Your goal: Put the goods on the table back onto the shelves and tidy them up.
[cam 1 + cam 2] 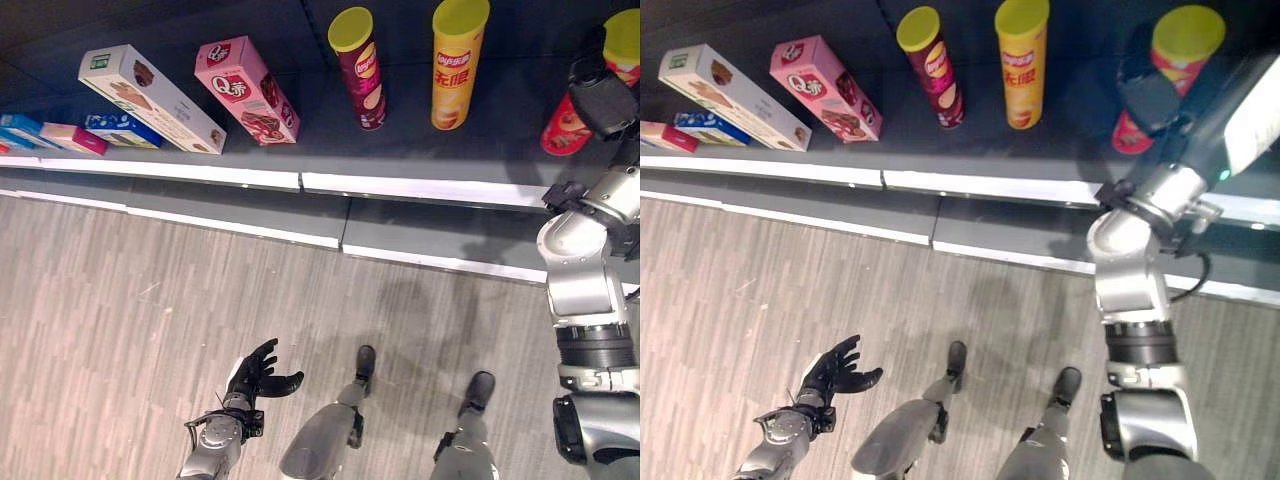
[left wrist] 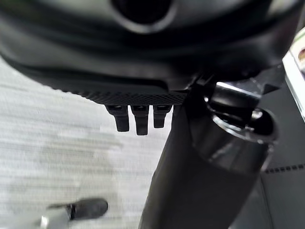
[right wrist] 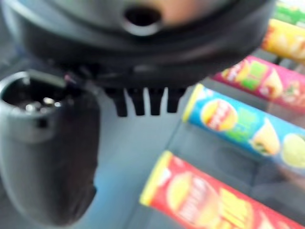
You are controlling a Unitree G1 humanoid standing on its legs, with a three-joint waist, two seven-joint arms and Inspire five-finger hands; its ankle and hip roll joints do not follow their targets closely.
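A red chip can [image 1: 1185, 40] with a yellow lid stands on the dark shelf [image 1: 300, 150] at the far right. My right hand [image 1: 1148, 95] is raised in front of it, beside the can. In the right wrist view its fingers [image 3: 138, 102] are straight with nothing between them and the thumb, and the red can [image 3: 205, 200] stands apart from them. Further left on the shelf stand a yellow can [image 1: 455, 70] and a maroon can [image 1: 362, 70]. My left hand [image 1: 260, 375] hangs low over the wooden floor, open and empty.
A pink box [image 1: 245, 90], a long white box [image 1: 150, 97], a blue box [image 1: 120, 130] and a small pink box [image 1: 72, 137] lie on the shelf's left part. A blue can [image 3: 238, 124] and a pink can [image 3: 257, 78] stand beside the red one.
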